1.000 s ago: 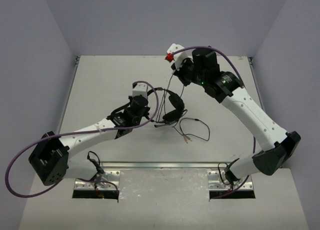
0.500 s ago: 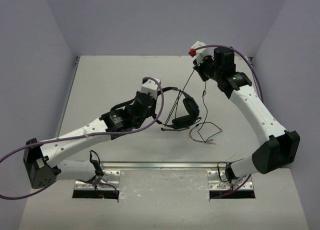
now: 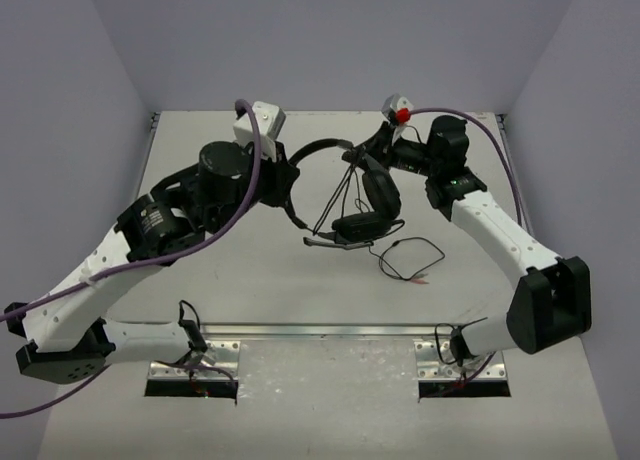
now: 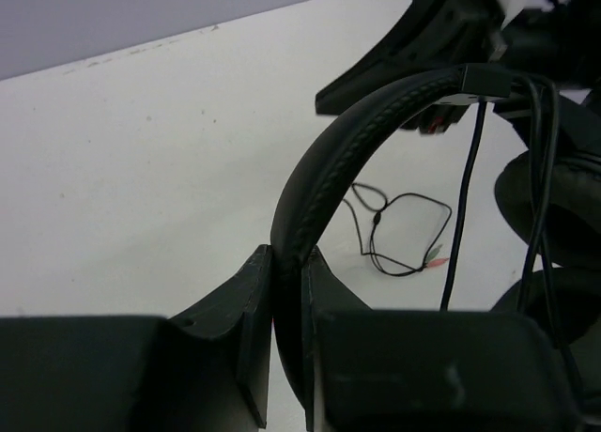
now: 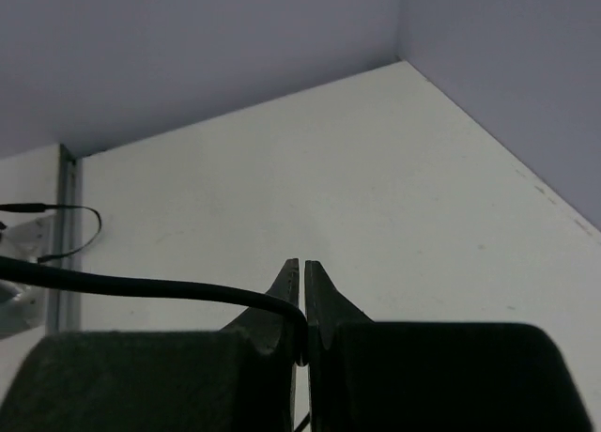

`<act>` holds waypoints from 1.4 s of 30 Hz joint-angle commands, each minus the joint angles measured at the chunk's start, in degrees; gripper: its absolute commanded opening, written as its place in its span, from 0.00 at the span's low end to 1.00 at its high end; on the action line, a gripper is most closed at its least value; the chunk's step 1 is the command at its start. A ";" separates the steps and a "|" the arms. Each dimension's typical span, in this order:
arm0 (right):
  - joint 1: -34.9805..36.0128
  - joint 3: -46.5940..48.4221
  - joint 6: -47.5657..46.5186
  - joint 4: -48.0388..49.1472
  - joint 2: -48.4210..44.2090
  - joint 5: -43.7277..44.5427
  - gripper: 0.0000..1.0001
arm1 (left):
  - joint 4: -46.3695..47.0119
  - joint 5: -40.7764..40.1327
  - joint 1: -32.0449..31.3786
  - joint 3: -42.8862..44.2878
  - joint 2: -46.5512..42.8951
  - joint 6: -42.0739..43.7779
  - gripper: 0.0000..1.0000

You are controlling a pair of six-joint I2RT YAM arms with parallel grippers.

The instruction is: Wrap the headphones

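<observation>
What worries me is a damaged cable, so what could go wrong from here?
The right hand pinches the thin cable; pulling harder could strain it at the ear cup. The left hand clamps only the headband, so the hanging cups may swing or slip. The loose plug end lies looped on the table and might tangle.

Left hand [image 4: 286, 263] shifted headphones [image 3: 380, 192] right, back; right hand [image 5: 301, 272] brought cable [image 5: 141, 285] closer.

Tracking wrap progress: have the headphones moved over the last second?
Yes: the headphones shifted right and up toward the table's far edge in the top view.
</observation>
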 commanded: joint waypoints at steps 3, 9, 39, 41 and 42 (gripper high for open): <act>3.52 -5.56 20.92 25.43 2.17 -4.40 0.01 | -2.55 9.97 -0.82 18.66 6.57 -7.98 0.00; 9.15 -5.38 28.31 33.86 8.15 -4.76 0.12 | -0.72 9.82 -0.82 25.44 9.22 -11.85 0.00; 26.37 -33.22 39.76 68.62 16.17 2.97 0.01 | -9.33 -23.85 27.46 43.47 26.35 -24.25 0.00; 27.87 -35.87 33.81 61.52 9.69 5.43 0.01 | -9.50 -19.82 33.76 44.16 28.98 -23.81 0.00; 29.79 -38.23 31.42 57.82 7.12 7.18 0.01 | -9.50 -18.84 35.98 44.17 29.78 -23.63 0.00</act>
